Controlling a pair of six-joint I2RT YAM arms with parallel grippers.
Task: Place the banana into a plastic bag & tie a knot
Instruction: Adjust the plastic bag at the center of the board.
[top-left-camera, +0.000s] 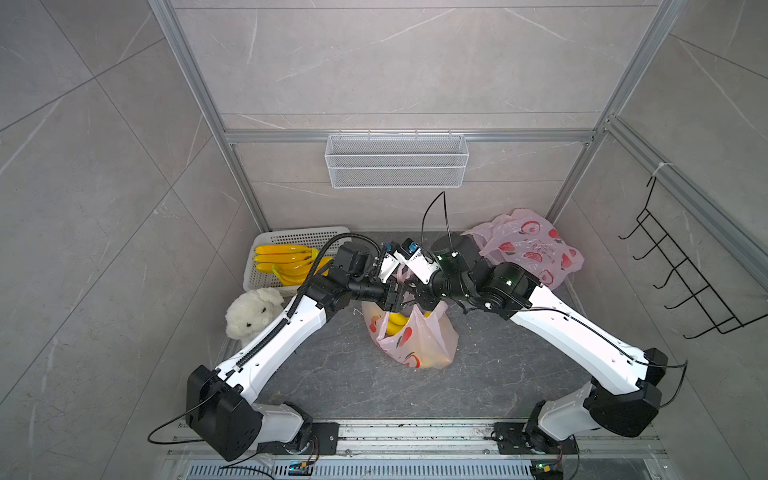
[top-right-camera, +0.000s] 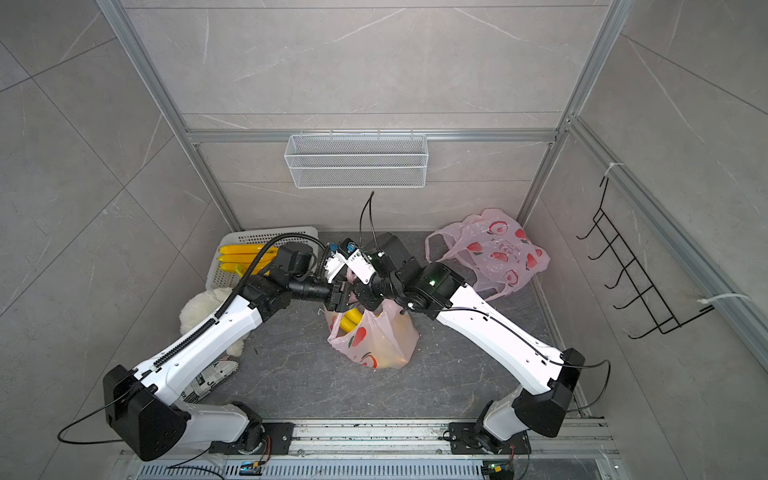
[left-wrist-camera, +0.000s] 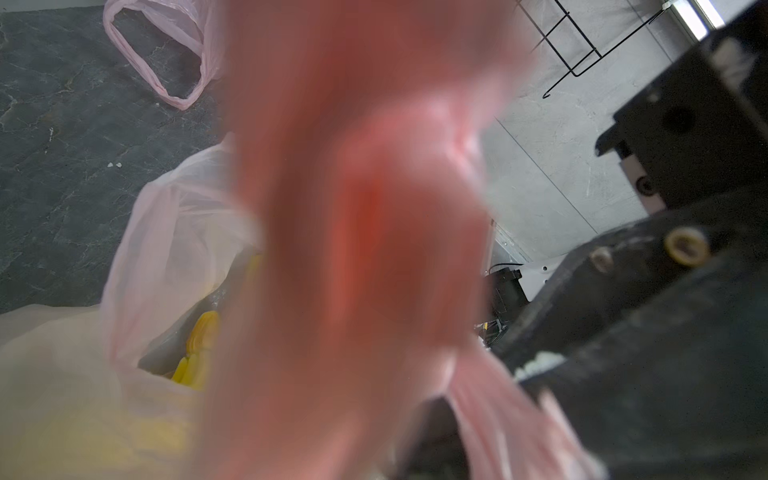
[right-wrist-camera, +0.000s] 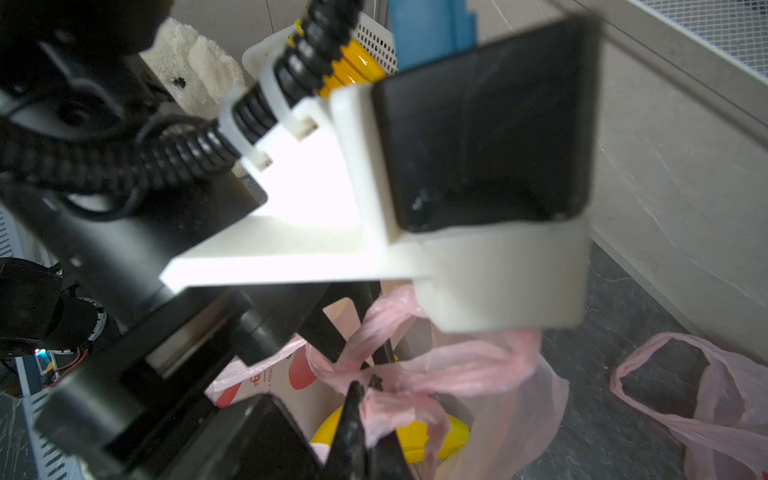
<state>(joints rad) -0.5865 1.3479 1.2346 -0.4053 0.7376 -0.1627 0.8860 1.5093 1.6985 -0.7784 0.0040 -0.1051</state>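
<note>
The pink plastic bag (top-left-camera: 419, 345) is standing at the middle of the desk (top-left-camera: 332, 374) with the bananas (top-left-camera: 395, 323) lying inside, so tying the knot looks like the step in hand. Both arms are meeting just above the bag's mouth, probably because the handles have to be crossed there. The right hand (right-wrist-camera: 365, 390) is pinching together on a twisted handle (right-wrist-camera: 436, 365), seemingly anchoring it taut. The left hand (top-left-camera: 398, 298) is hovering at the same strands. Blurred plastic is blocking its wrist view, but its jaws are partly open.
</note>
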